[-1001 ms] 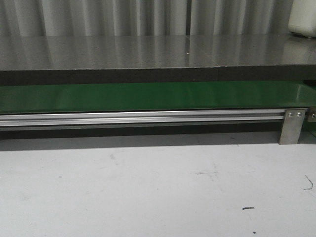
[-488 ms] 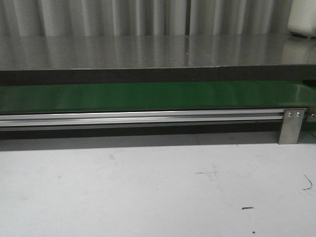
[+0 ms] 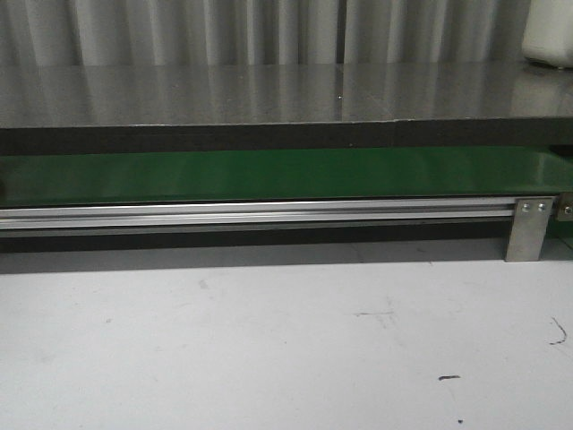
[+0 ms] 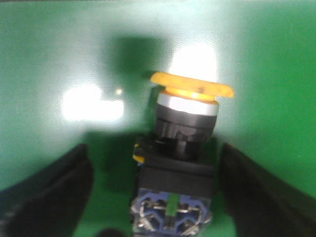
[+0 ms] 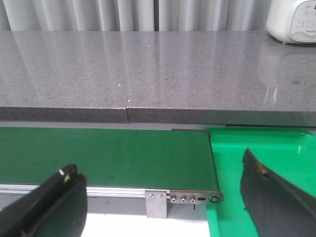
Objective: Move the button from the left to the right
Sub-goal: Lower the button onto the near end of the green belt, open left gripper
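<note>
Straddling the button (image 4: 180, 163), the left gripper (image 4: 155, 197) stands spread, fingers apart from its black body—long axis pointing away, cap outermost; the right gripper (image 5: 163, 202) hangs spread, empty.

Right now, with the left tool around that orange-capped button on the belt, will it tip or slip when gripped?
The button looks rigid, so it probably won't flex. Its wide orange cap on a narrower neck may make it top-heavy and apt to tip. The blocky black body offers flat sides, so the open left tool should likely hold it without slipping.
</note>
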Tool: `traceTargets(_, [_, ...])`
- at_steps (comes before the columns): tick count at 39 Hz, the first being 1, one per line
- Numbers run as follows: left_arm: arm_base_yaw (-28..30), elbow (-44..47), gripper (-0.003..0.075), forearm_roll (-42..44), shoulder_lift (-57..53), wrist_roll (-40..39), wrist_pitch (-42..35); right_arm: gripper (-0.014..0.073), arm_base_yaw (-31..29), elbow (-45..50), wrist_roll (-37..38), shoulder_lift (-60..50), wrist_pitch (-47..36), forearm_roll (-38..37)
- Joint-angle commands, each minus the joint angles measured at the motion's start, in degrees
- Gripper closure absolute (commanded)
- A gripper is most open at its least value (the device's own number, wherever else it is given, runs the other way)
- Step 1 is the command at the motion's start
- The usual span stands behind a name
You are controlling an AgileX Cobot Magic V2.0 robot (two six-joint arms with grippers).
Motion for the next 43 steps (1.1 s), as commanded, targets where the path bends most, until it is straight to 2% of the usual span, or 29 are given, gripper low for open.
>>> traceTargets(1, [-1.0, -4.3, 0.0133, -2.0, -3.8, -0.7, 1.4, -0.0052, -0.3, -2.0, -0.3, 0.7, -4.4, 0.0])
traceTargets(13, [-4.9, -12.4, 0.0154, -3.5, -8.2, -0.5, 7.7, -0.0052, -0.3, -2.0, -0.3, 0.7, -4.4, 0.0])
traceTargets(15, [-4.9, -12.8, 0.0206, -3.5, -8.2, -0.5, 8.9, -0.0052, -0.3, -2.0, -0.3, 0.7, -4.4, 0.0])
traceTargets(17, [-4.9, -12.8, 0.0290, -3.5, -8.2, -0.5, 10.1, -0.0052, -0.3, -2.0, -0.3, 0.7, -4.4, 0.0])
traceTargets(25, [-4.9, -13.0, 0.0737, -3.6, -8.2, -0.5, 15.4, -0.0052, -0.3, -2.0, -0.3, 0.7, -4.4, 0.0])
traceTargets(32, [-5.6, -13.0, 0.0741, -3.4, -9.6, -1.0, 17.5, -0.0052, -0.3, -2.0, -0.3, 0.7, -4.4, 0.0])
traceTargets(35, [-7.7, -12.6, 0.0741, 0.2, -11.8, -2.8, 16.7, -0.0052, -0.3, -2.0, -0.3, 0.7, -4.4, 0.0])
traceTargets(40, [-12.5, -7.8, 0.0741, 10.6, -17.5, -8.0, 11.9, -0.0052, -0.3, -2.0, -0.3, 0.7, -4.4, 0.0])
traceTargets(43, [-14.7, -2.9, 0.0741, 13.6, -21.8, -10.2, 6.6, -0.0052, -0.3, -2.0, -0.3, 0.7, -4.4, 0.0])
